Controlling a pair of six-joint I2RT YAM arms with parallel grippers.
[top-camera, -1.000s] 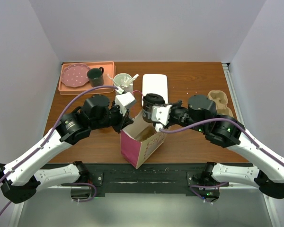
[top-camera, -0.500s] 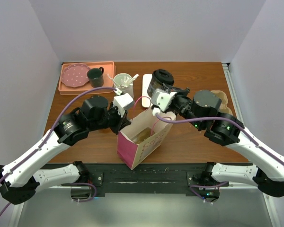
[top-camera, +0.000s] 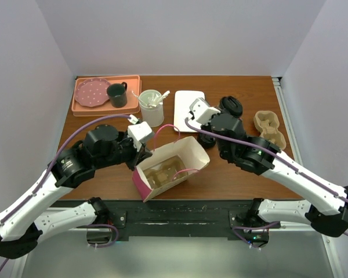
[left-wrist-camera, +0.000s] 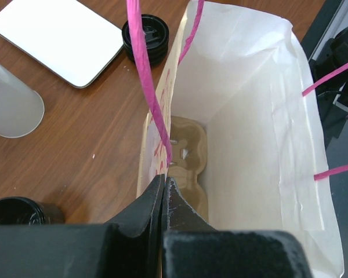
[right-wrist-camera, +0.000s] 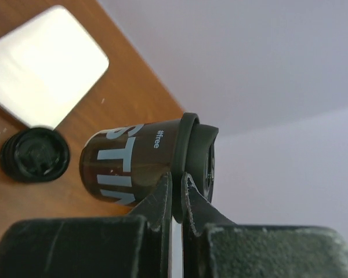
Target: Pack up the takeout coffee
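Observation:
The pink paper bag (top-camera: 169, 168) stands open at the table's middle front, tilted, white inside. A cardboard cup carrier (top-camera: 162, 172) lies at its bottom and also shows in the left wrist view (left-wrist-camera: 188, 152). My left gripper (top-camera: 144, 152) is shut on the bag's back rim (left-wrist-camera: 162, 165), where a pink handle (left-wrist-camera: 144, 69) meets it. My right gripper (top-camera: 225, 112) is shut on the lid rim of a dark coffee cup (top-camera: 231, 106) with white lettering (right-wrist-camera: 130, 165). It holds the cup tilted, behind and right of the bag, above the table.
A short stack of black lids (right-wrist-camera: 33, 153) sits on the table by the white rectangular tray (top-camera: 189, 107). A frosted cup with stirrers (top-camera: 151, 104) stands left of that tray. An orange tray (top-camera: 133, 95) with a plate and a green mug is back left. A spare cardboard carrier (top-camera: 271, 127) is at right.
My right gripper carried the coffee cup from above the bag's mouth to the back right. The bag swung lower and leftward, with its mouth wider open, as my left gripper pulled back.

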